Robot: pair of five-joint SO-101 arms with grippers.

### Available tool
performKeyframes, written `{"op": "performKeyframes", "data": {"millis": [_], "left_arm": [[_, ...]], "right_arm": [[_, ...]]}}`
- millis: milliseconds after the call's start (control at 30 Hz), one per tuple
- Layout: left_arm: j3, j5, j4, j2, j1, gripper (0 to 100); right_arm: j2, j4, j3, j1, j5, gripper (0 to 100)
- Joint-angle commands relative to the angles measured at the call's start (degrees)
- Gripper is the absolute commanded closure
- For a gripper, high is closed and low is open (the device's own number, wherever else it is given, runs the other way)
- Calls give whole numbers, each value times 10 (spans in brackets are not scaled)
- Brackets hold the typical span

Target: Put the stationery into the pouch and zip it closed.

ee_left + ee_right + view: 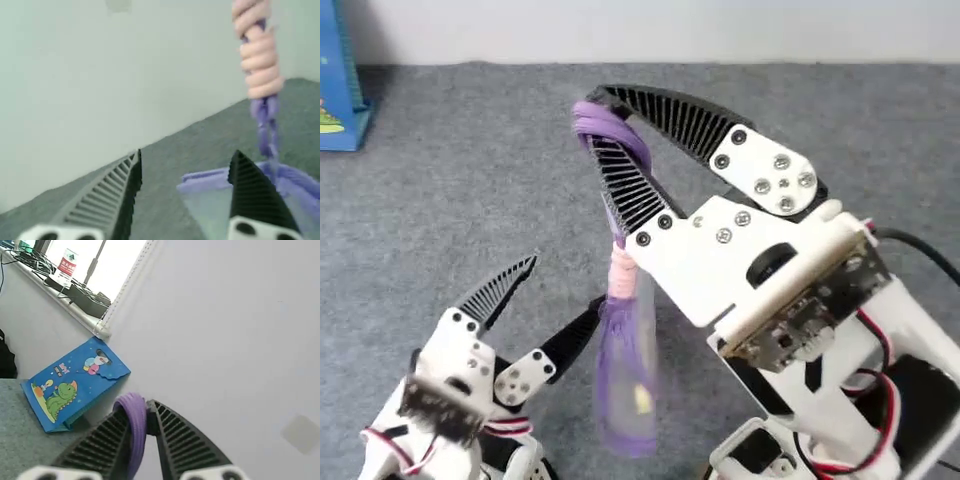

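Note:
A translucent purple pouch (625, 380) hangs from its purple strap (610, 125), which carries a pink coil (622, 270). My right gripper (592, 115) is raised above the table and shut on the top loop of the strap (134, 420). Something small and yellow (642, 400) shows through the pouch wall. My left gripper (567, 283) stands open low beside the pouch, with one finger (575, 340) against its upper edge. In the left wrist view the pouch rim (210, 182) lies between and behind the open gripper (187, 160), and the coil (257, 50) hangs above.
A blue gift bag with a dinosaur print (338, 80) stands at the far left by the wall (75, 385). Grey carpet (470, 180) covers the table, bare across the back and left.

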State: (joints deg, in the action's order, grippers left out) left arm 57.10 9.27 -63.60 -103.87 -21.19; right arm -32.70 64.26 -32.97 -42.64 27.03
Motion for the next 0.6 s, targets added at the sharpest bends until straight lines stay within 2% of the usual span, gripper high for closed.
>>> {"op": "performKeyframes", "data": {"millis": [0, 267, 467, 567], "left_arm": [[29, 24, 17, -7, 6, 727], [58, 23, 13, -7, 7, 728], [58, 25, -41, -7, 6, 729], [58, 25, -69, -7, 5, 730]], "right_arm": [[-1, 1, -25, -5, -6, 988], [0, 6, -22, 4, -3, 988], [38, -26, -22, 163, -7, 988], [74, -47, -22, 209, -25, 988]]}}
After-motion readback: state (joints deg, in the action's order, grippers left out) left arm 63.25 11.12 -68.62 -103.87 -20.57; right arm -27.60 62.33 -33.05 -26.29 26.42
